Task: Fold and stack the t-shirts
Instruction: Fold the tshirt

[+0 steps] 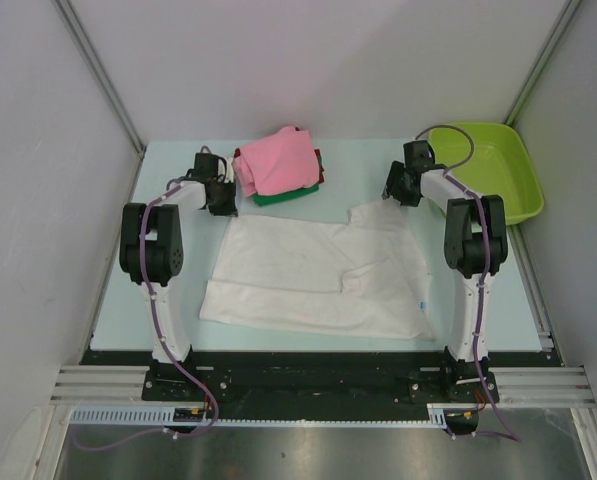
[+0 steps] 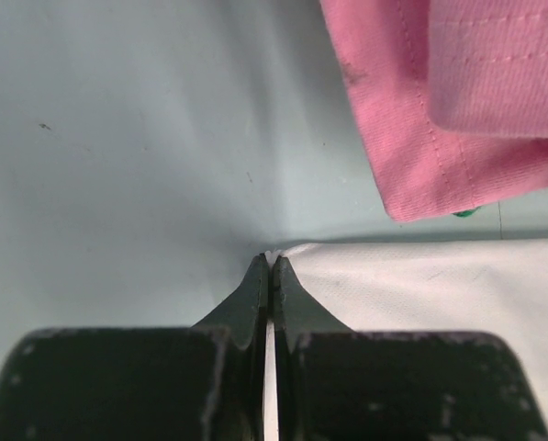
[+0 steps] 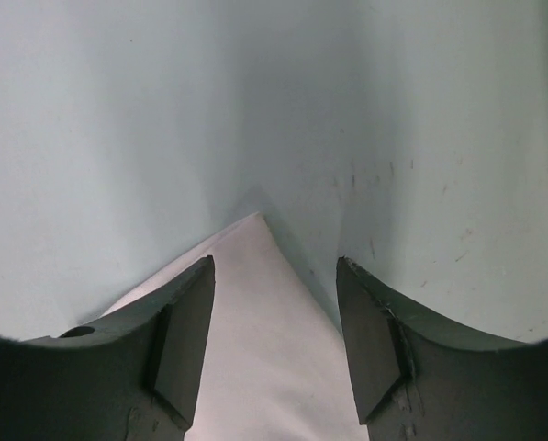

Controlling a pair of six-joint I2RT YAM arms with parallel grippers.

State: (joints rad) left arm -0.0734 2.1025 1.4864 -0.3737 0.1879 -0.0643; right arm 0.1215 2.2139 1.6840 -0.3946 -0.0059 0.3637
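- The left jaws are pinched together on a far corner of the white t-shirt [image 2: 420,285]. A sliver of white cloth shows between the tips.
- The right jaws stand wide apart, with another pointed corner of that shirt lying on the tabletop [image 1: 358,165] between them.
- The rest of the shirt spreads behind both jaws, toward the arm bases.
- The pink t-shirt [image 2: 457,101] lies just ahead and right of the left jaws, on top of the dark red t-shirt [image 1: 319,160] and the green t-shirt [image 1: 283,198].

Even, bright overhead light — soft shadows, no glare — wrist views blur close up.
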